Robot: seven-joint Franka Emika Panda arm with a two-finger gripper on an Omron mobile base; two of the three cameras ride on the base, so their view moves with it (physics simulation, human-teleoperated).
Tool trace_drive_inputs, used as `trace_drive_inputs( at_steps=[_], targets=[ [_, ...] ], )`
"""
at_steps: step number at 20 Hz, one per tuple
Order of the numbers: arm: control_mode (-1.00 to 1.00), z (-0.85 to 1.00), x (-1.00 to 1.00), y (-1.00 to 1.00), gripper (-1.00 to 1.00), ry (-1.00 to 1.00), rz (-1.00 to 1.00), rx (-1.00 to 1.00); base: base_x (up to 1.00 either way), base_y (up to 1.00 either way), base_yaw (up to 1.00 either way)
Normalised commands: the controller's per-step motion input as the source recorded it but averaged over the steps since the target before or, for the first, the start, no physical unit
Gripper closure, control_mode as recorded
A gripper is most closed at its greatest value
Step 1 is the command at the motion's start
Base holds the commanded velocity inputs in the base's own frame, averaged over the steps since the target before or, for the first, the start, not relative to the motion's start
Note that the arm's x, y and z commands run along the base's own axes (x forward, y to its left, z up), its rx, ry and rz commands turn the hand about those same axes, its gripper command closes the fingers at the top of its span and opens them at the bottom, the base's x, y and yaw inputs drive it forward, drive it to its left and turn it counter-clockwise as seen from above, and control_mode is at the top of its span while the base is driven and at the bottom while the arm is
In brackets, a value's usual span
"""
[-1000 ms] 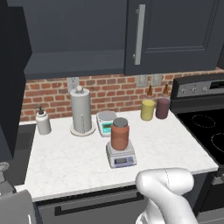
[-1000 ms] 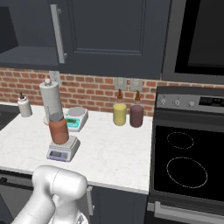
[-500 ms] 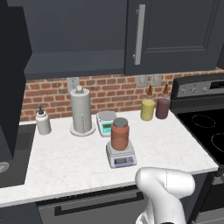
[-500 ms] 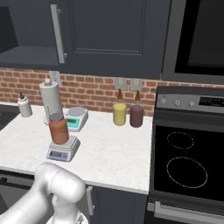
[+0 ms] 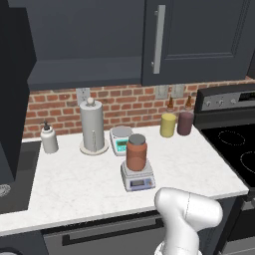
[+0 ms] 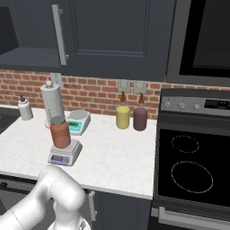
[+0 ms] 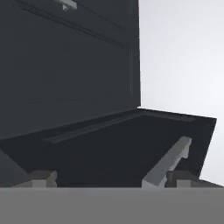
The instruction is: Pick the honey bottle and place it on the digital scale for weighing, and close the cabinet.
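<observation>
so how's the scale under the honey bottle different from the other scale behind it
The digital scale is a low light-grey square with a flat square platform; the other scale has a round plate. The digital scale carries the honey bottle; the other scale's plate is bare. The digital scale's front panel is pale, the other scale's display teal. Both sit on the white counter.

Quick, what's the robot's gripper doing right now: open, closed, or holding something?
Gripper: open, holding nothing; its two fingertips stand wide apart, pointing at the dark cabinet door.
</observation>
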Motion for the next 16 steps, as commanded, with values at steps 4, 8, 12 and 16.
trace_drive_inputs(
  at_steps=[4, 8, 12, 16],
  targets=[
    [-1.0, 0.0, 0.95, -0.03, -1.0, 0.27, -0.04, 0.0, 0.0, 0.0, 0.0],
    [-1.0, 0.0, 1.0, 0.03, -1.0, 0.36, -0.09, -0.03, 0.0, 0.0, 0.0],
    [-1.0, 0.0, 1.0, -0.02, -1.0, 0.37, -0.11, -0.04, 0.0, 0.0, 0.0],
    [-1.0, 0.13, 0.81, -0.22, -1.0, 0.2, -0.13, -0.02, 0.0, 0.0, 0.0]
  ],
)
